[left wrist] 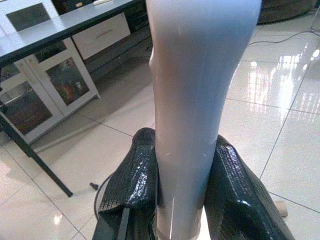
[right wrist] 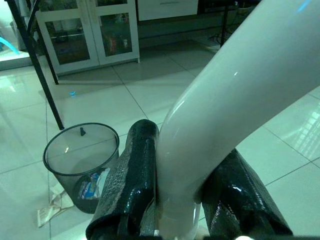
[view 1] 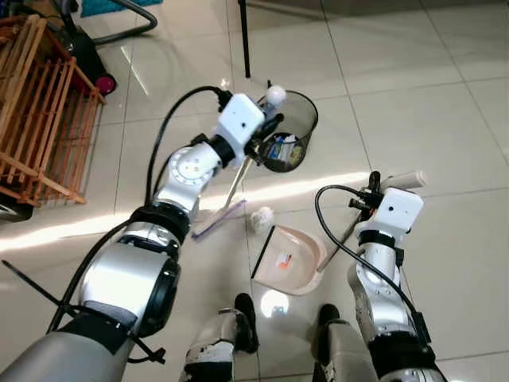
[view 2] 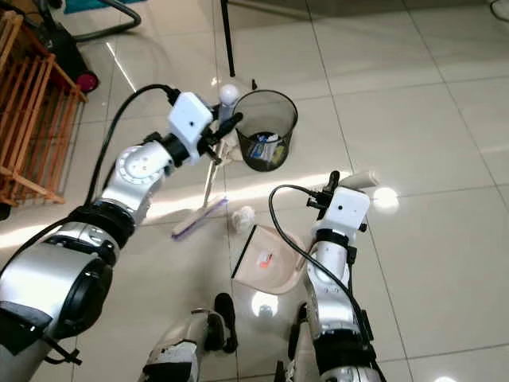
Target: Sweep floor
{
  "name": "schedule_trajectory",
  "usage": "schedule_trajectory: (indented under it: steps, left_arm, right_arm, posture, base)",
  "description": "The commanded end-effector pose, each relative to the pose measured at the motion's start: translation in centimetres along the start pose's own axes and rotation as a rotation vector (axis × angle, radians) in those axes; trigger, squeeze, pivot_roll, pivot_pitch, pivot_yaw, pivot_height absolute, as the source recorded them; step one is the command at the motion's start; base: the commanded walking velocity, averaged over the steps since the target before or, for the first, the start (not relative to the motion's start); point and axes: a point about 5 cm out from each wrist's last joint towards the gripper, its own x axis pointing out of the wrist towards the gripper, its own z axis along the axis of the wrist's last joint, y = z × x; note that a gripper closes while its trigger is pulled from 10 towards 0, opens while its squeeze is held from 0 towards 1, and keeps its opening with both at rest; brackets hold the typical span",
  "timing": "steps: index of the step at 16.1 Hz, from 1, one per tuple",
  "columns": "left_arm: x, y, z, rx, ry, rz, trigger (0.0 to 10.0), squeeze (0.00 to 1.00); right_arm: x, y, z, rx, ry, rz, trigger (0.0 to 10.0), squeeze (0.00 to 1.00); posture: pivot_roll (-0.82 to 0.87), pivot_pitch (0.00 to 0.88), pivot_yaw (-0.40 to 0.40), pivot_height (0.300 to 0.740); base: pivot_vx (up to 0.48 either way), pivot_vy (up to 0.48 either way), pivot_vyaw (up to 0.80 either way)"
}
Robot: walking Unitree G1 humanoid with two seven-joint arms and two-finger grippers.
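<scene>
My left gripper (view 1: 266, 127) is shut on the white handle (left wrist: 192, 100) of a small broom. Its purple-edged head (view 1: 216, 218) rests on the tiled floor. My right gripper (view 1: 374, 187) is shut on the white handle (right wrist: 235, 95) of a pink dustpan (view 1: 290, 259) that lies on the floor in front of my feet. A crumpled white paper ball (view 1: 262, 216) sits on the floor between the broom head and the dustpan's open edge. A small orange scrap (view 2: 265, 257) lies inside the pan.
A black mesh waste bin (view 1: 290, 131) with rubbish inside stands just beyond the broom. Crumpled paper (right wrist: 52, 207) lies beside the bin. A wooden rack (view 1: 40, 111) stands at the left, a black stand leg (view 1: 244, 40) behind the bin, and a vacuum hose (view 1: 119, 32) at far left.
</scene>
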Motion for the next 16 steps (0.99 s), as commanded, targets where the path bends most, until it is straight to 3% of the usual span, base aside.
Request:
schedule_trajectory:
  steps: [1, 4, 6, 8, 12, 16]
  left_arm:
    - [-0.1, -0.6, -0.3, 0.028, 0.0, -0.012, 10.0, 0.0]
    - [0.1, -1.7, -0.5, 0.032, -0.004, -0.018, 10.0, 0.0]
    - [0.4, -3.0, -0.6, -0.023, -0.021, -0.058, 10.0, 0.0]
    - [0.6, -5.0, -0.8, -0.076, -0.041, -0.136, 10.0, 0.0]
    - [0.7, -7.1, -0.8, -0.184, -0.055, -0.317, 10.0, 0.0]
    - [0.0, -7.2, -0.4, -0.231, -0.118, -0.505, 10.0, 0.0]
  right_arm:
    - [-1.3, 0.1, -1.6, -0.029, 0.086, 0.019, 10.0, 0.0]
    - [-2.3, -0.2, -1.3, -0.034, 0.076, 0.021, 10.0, 0.0]
    - [-2.8, -0.3, -1.3, -0.043, 0.074, 0.028, 10.0, 0.0]
    - [-3.3, -0.4, -1.1, -0.048, 0.073, 0.032, 10.0, 0.0]
    - [-3.0, -0.7, -1.0, -0.055, 0.074, 0.027, 10.0, 0.0]
    - [-2.5, -0.7, -1.0, -0.059, 0.079, 0.023, 10.0, 0.0]
  posture:
    - [0.0, 0.387, 0.163, 0.74]
    - [-0.02, 0.391, 0.172, 0.74]
    - [-0.02, 0.39, 0.177, 0.74]
    - [-0.03, 0.385, 0.183, 0.74]
    - [-0.02, 0.392, 0.182, 0.74]
    - [0.0, 0.377, 0.18, 0.74]
  base:
    - [0.0, 0.0, 0.0]
    - [0.0, 0.0, 0.0]
    - [0.0, 0.0, 0.0]
    - [0.0, 0.0, 0.0]
    - [0.0, 0.0, 0.0]
    - [0.0, 0.0, 0.0]
